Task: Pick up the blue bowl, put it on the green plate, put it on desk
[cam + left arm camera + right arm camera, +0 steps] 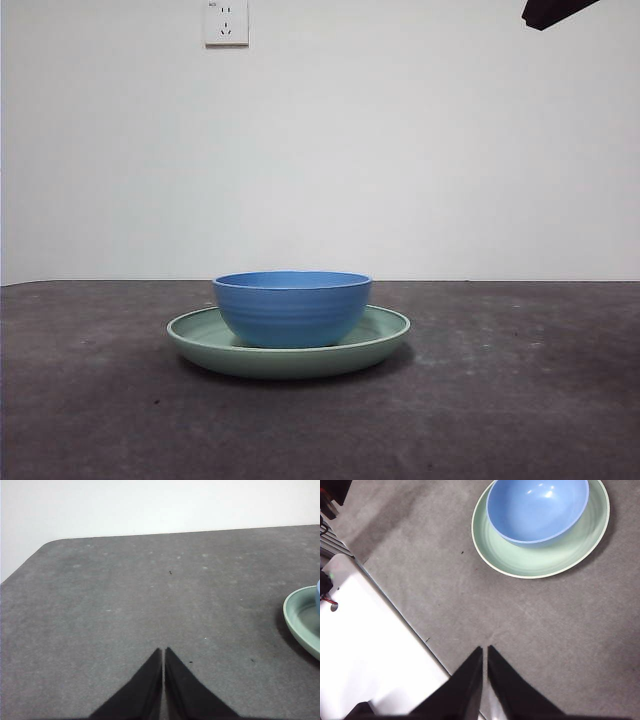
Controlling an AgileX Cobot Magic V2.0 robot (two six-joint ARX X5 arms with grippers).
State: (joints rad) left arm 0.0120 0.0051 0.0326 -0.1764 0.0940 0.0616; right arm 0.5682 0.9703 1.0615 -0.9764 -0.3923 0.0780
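Blue bowl [291,308] sits upright, mouth up, inside the green plate [385,335]. Both are round, so I read no long axis on either; their axes stand vertical. From the right wrist view the bowl [537,510] is off-centre on the plate [535,560], crowded toward one side of the rim, with a wider crescent of bare green on the other. Plate lies flat on the bench [520,400], roughly mid-bench in the front view.

Left pincer [163,652]: jaws pressed together, holding nothing, hanging over bare bench [125,605], well apart from the plate. Right pincer [485,651]: jaws likewise clenched on nothing, raised near the bench edge, well apart from the plate.

Hard to make out: in the left wrist view only a slice of the plate rim [300,620] shows at the frame edge, plus a sliver of blue; the rest is cut off. In the right wrist view the tops of bowl and plate are clipped. In the front view, one dark arm tip [550,12] pokes in at a top corner; I cannot tell which arm. Bowl's foot hides behind the plate rim. Wall socket [226,22] is partly clipped.
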